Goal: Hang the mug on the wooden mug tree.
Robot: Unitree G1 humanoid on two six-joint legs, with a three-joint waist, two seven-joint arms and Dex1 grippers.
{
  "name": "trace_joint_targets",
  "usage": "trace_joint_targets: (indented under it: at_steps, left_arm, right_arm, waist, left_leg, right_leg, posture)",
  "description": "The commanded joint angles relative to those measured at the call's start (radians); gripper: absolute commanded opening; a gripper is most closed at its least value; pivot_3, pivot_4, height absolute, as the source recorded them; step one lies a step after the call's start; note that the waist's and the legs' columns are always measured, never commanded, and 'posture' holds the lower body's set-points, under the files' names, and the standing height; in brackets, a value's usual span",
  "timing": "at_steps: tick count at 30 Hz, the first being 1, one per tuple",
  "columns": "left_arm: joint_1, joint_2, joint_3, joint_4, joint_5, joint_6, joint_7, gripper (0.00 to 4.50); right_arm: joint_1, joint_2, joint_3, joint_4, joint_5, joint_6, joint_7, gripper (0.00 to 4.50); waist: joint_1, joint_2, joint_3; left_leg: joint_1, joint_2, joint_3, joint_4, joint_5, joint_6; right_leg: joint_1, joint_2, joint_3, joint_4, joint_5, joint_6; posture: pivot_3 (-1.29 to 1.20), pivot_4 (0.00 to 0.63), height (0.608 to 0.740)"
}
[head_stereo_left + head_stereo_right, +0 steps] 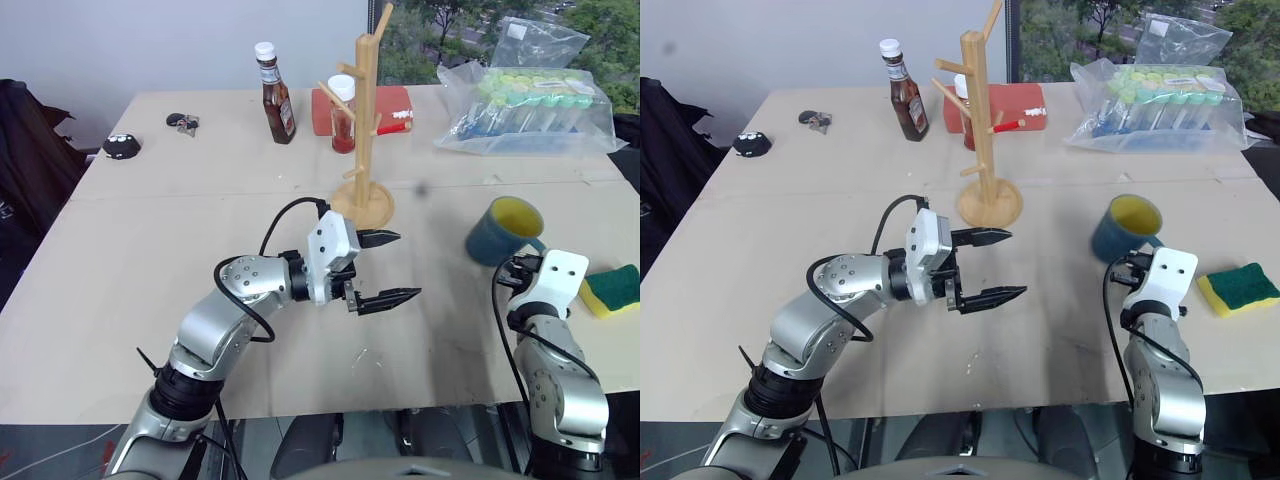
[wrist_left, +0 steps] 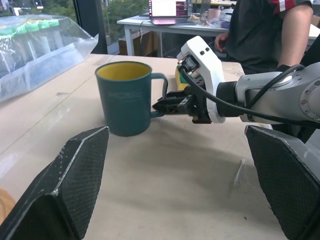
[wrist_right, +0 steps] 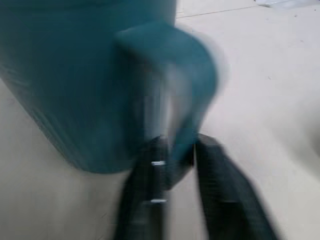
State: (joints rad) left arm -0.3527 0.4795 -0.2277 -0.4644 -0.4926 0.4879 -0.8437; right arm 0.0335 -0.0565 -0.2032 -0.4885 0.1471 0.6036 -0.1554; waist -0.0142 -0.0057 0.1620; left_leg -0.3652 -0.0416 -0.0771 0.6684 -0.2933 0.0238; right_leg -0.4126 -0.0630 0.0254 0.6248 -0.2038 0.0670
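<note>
Right gripper (image 2: 167,105) clamped on loop handle of upright teal-blue yellow-lined mug (image 1: 503,231) near tabletop's right edge; light-wood pegged mug tree (image 1: 364,130) stands up-left toward centre; left gripper (image 1: 385,268) gaping, empty.

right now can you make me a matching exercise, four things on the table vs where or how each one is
Things:
1. mug
2. wooden mug tree
3. left gripper
4. sponge

States:
A. open, holding nothing
B. stands upright, pegs bare
C. handle pinched by the right gripper
D. lies flat near the table's right edge

Pairs: 1-C, 2-B, 3-A, 4-D
</note>
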Motion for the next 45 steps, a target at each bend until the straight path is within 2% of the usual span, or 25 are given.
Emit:
trace_joint_targets:
  at_steps: [1, 8, 11, 15, 18, 21, 23, 26, 27, 28, 33, 37, 41, 45]
  left_arm:
    - [0.002, 0.001, 0.013, -0.054, -0.005, -0.007, 0.008, 4.5]
    - [0.022, 0.001, 0.011, -0.062, -0.001, -0.01, 0.02, 4.5]
    - [0.04, 0.005, 0.012, -0.07, 0.002, -0.013, 0.026, 4.5]
    - [0.092, -0.003, 0.04, -0.071, 0.006, -0.037, 0.053, 4.5]
    - [0.116, -0.052, 0.07, -0.07, 0.031, -0.074, 0.136, 4.5]
    - [0.134, -0.137, 0.106, -0.104, -0.023, -0.072, 0.212, 4.5]
    - [0.143, -0.183, 0.128, -0.117, -0.051, -0.083, 0.245, 4.5]
    - [0.141, -0.232, 0.143, -0.127, -0.035, -0.113, 0.294, 4.5]
    - [0.143, -0.247, 0.143, -0.137, -0.023, -0.124, 0.315, 4.5]
    - [0.147, -0.263, 0.144, -0.148, -0.024, -0.127, 0.341, 4.5]
    - [0.19, -0.309, 0.132, -0.217, -0.034, -0.117, 0.416, 4.5]
    - [0.202, -0.322, 0.116, -0.229, 0.012, -0.148, 0.456, 4.5]
    - [0.201, -0.316, 0.107, -0.225, 0.056, -0.172, 0.475, 4.5]
    - [0.211, -0.295, 0.103, -0.22, 0.151, -0.222, 0.502, 4.5]
  right_arm:
    - [-0.02, -0.005, -0.016, -0.009, 0.001, -0.022, 0.013, 0.05]
    - [-0.042, -0.044, -0.034, 0.009, -0.006, -0.034, 0.047, 0.05]
    - [-0.054, -0.097, -0.027, 0.011, 0.009, -0.063, 0.118, 0.05]
    - [-0.118, -0.26, -0.057, 0.036, 0.097, -0.091, 0.329, 0.05]
    - [-0.19, -0.393, -0.078, 0.068, 0.177, -0.097, 0.497, 0.05]
    - [-0.295, -0.574, -0.057, 0.138, 0.243, -0.129, 0.749, 0.05]
    - [-0.424, -0.691, -0.008, 0.247, 0.247, -0.178, 0.931, 0.05]
    - [-0.685, -0.775, 0.109, 0.5, 0.196, -0.278, 1.136, 0.05]
    - [-0.774, -0.784, 0.151, 0.595, 0.172, -0.32, 1.204, 0.05]
    - [-0.842, -0.788, 0.185, 0.669, 0.147, -0.353, 1.262, 0.05]
    - [-1.132, -0.761, 0.335, 1.022, 0.026, -0.525, 1.49, 0.05]
    - [-1.323, -0.698, 0.387, 1.246, -0.05, -0.637, 1.555, 0.05]
    - [-1.406, -0.66, 0.404, 1.369, -0.096, -0.712, 1.591, 0.05]
    - [-1.478, -0.599, 0.42, 1.471, -0.139, -0.778, 1.611, 0.05]
  waist:
    - [0.0, 0.0, 0.0]
    - [0.0, 0.0, 0.0]
    - [0.0, 0.0, 0.0]
    - [-0.003, 0.0, 0.0]
    - [0.0, 0.0, 0.001]
    - [0.001, 0.0, 0.001]
    - [-0.001, 0.0, 0.002]
    - [-0.008, 0.0, 0.006]
    - [-0.002, -0.007, 0.003]
    - [-0.003, -0.006, 0.004]
    - [0.002, -0.003, 0.007]
    - [0.004, -0.003, 0.007]
    - [0.006, -0.003, 0.007]
    - [0.003, -0.003, 0.007]
  left_leg:
    - [0.0, 0.0, 0.0, 0.0, 0.0, 0.0]
    - [0.0, 0.0, 0.0, 0.0, 0.0, 0.0]
    - [0.0, 0.0, 0.0, 0.0, 0.0, 0.0]
    - [0.0, 0.0, 0.002, 0.0, -0.002, 0.004]
    - [0.0, 0.0, 0.001, 0.0, -0.002, 0.004]
    - [0.0, 0.0, 0.001, 0.0, -0.002, 0.004]
    - [0.0, 0.0, 0.001, 0.001, -0.002, 0.005]
    - [0.001, -0.001, 0.004, 0.001, -0.003, 0.006]
    - [0.001, -0.001, 0.004, 0.001, -0.003, 0.006]
    - [0.001, 0.002, -0.001, 0.002, -0.003, 0.004]
    - [-0.001, 0.001, 0.004, 0.001, 0.0, 0.0]
    - [-0.007, 0.001, 0.002, -0.001, 0.0, 0.0]
    - [-0.018, -0.001, 0.001, 0.001, 0.0, -0.001]
    - [-0.019, -0.003, 0.001, 0.0, 0.0, -0.001]
  right_leg:
    - [0.0, 0.0, 0.0, 0.0, 0.0, 0.0]
    - [0.0, 0.0, 0.0, 0.0, 0.0, 0.0]
    - [0.0, 0.0, 0.0, 0.0, 0.0, 0.0]
    - [0.0, 0.0, 0.001, 0.0, 0.0, 0.0]
    - [0.0, 0.0, 0.001, 0.0, 0.0, 0.0]
    - [0.001, 0.0, 0.0, 0.0, 0.0, 0.0]
    - [0.001, -0.001, 0.0, 0.0, 0.0, 0.0]
    - [0.001, -0.002, 0.001, -0.001, 0.001, 0.0]
    - [0.001, -0.002, 0.001, -0.001, 0.001, 0.0]
    - [0.003, 0.001, -0.004, 0.0, 0.0, -0.001]
    - [-0.001, -0.002, 0.0, -0.003, 0.002, -0.002]
    - [-0.006, -0.003, -0.002, -0.005, 0.002, -0.002]
    - [-0.017, -0.006, -0.003, -0.002, 0.002, -0.002]
    - [-0.019, -0.007, -0.002, -0.002, 0.002, -0.002]
  posture:
    - [0.0, 0.15, 0.74]
    - [0.0, 0.15, 0.74]
    - [0.0, 0.15, 0.74]
    - [0.0, 0.15, 0.74]
    - [0.0, 0.15, 0.74]
    - [0.0, 0.15, 0.74]
    - [0.0, 0.15, 0.74]
    - [0.0, 0.15, 0.74]
    - [0.0, 0.15, 0.74]
    - [0.0, 0.15, 0.74]
    - [0.0, 0.15, 0.74]
    - [0.0, 0.15, 0.74]
    - [0.0, 0.15, 0.74]
    - [0.0, 0.15, 0.74]
